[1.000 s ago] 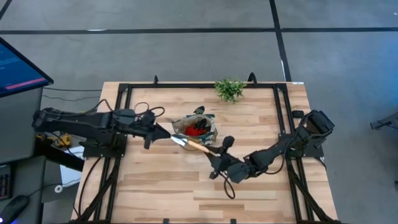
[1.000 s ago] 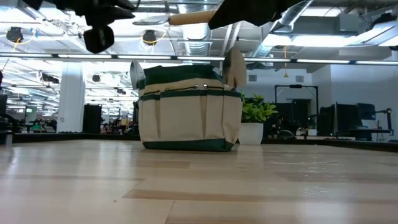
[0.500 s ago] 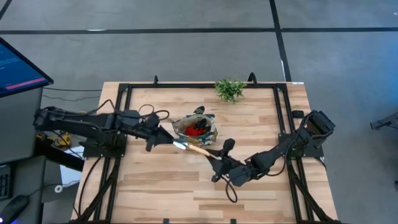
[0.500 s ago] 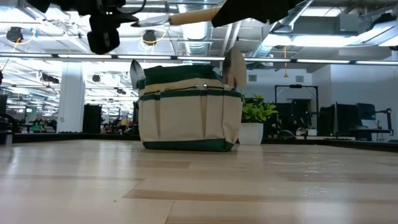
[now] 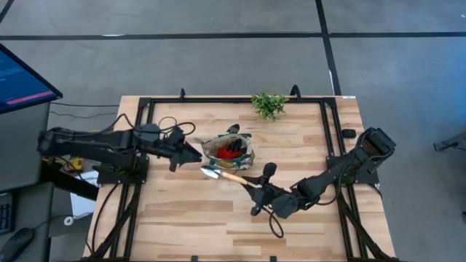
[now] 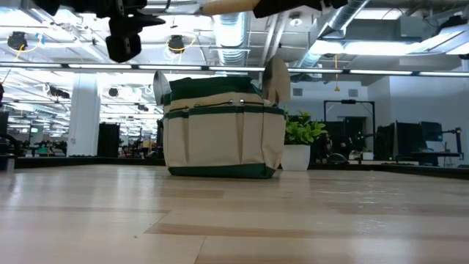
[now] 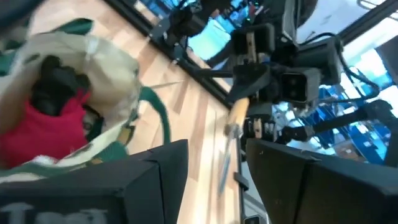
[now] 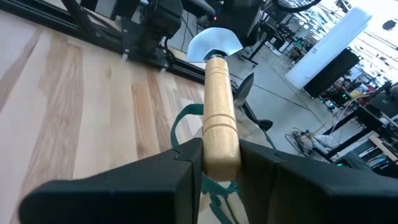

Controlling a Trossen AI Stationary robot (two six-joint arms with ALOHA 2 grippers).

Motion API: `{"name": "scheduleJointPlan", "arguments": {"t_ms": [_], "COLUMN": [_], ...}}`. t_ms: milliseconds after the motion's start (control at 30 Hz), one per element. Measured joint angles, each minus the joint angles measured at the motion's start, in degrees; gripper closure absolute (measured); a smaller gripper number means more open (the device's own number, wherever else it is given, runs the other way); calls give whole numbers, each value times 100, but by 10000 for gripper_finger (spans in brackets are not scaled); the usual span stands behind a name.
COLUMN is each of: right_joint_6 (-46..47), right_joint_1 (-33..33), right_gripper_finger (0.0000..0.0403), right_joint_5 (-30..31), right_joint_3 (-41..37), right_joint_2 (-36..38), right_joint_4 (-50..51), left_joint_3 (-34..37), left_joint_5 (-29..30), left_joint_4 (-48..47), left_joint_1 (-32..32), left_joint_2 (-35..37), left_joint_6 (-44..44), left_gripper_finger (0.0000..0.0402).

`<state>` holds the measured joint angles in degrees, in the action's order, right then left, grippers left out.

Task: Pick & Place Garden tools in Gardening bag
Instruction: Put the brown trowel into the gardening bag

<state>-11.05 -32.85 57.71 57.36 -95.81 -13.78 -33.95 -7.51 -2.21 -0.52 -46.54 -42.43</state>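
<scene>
Since a second ago the left gripper point(image 5: 195, 153) has let go of the trowel point(image 5: 224, 175) blade, while the trowel has shifted away from the gardening bag point(image 5: 228, 150) toward the near side of the surface point(image 5: 189, 218).

The left fingers point(image 7: 155, 180) now stand apart with nothing between them, their tips just beside the bag's left rim and apart from the silver blade. The right gripper point(image 5: 256, 188) has its fingers point(image 8: 180, 168) closed on the end of the trowel's light wooden handle, holding it level in the air, blade pointing toward the left arm. In the high view the trowel lies just in front of the bag, not inside it; in the low view its handle point(image 6: 227, 6) shows above the bag point(image 6: 223, 128).

The bag stands upright near the middle of the surface. Inside it are a red item point(image 7: 37, 124) and dark pieces, and two blades point(image 6: 276, 79) stick up above its rim. A leafy green plant point(image 5: 269, 104) sits near the far edge, well apart from both arms.
</scene>
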Motion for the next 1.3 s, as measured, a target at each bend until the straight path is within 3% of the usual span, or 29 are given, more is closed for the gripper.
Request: {"name": "scheduleJointPlan", "arguments": {"t_ms": [300,933,1133,1300], "right_joint_6": [59,5,0,2], "right_joint_1": [62,63,62,62], "right_gripper_finger": [341,341,341,341], "right_joint_5": [-76,149,138,131], "right_joint_3": [0,0,0,0], "right_joint_2": [0,-2,-2,-2], "right_joint_4": [20,7,8,6], "left_joint_3": [-4,-2,-2,-2], "left_joint_5": [-199,-1097,-1088,-1078], "left_joint_4": [672,668,700,714], "left_joint_1": [27,29,29,29], "left_joint_2": [-497,-951,-922,-922], "left_joint_6": [0,-7,-2,6], "left_gripper_finger": [248,249,271,312]}}
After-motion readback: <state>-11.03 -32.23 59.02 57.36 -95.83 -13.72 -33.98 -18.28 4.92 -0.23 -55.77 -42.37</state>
